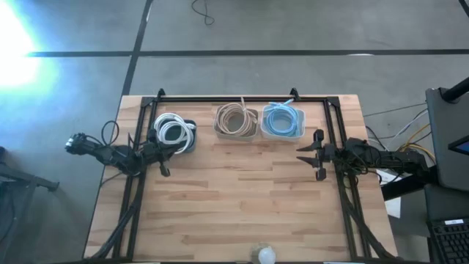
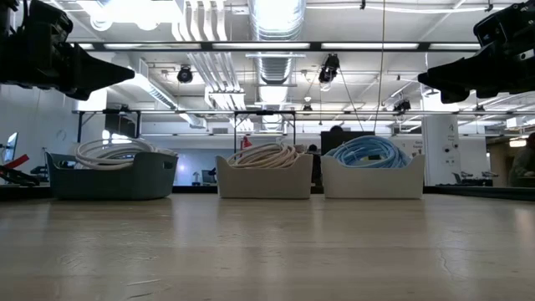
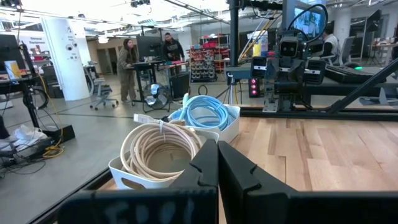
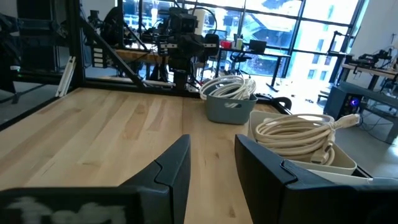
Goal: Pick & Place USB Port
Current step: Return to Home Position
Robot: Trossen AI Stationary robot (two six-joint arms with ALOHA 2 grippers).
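Note:
Three bins stand in a row along the table's far side: a dark bin with coiled white cable (image 1: 174, 133), a beige bin with beige cable (image 1: 236, 121) and a pale bin with blue cable (image 1: 283, 122). My left gripper (image 1: 165, 152) hovers above the table just near of the dark bin, pointing right, fingers shut and empty (image 3: 217, 163). My right gripper (image 1: 300, 155) hovers near of the blue-cable bin, pointing left, open and empty (image 4: 212, 158). In the low view both grippers (image 2: 125, 74) (image 2: 426, 79) hang well above the tabletop. No separate USB part shows.
A black frame (image 1: 242, 98) runs along the table's far edge and down both sides. A small white round object (image 1: 265, 255) sits at the near edge. Bare wood (image 1: 234, 198) spreads between the bins and the near edge. People stand in the room beyond.

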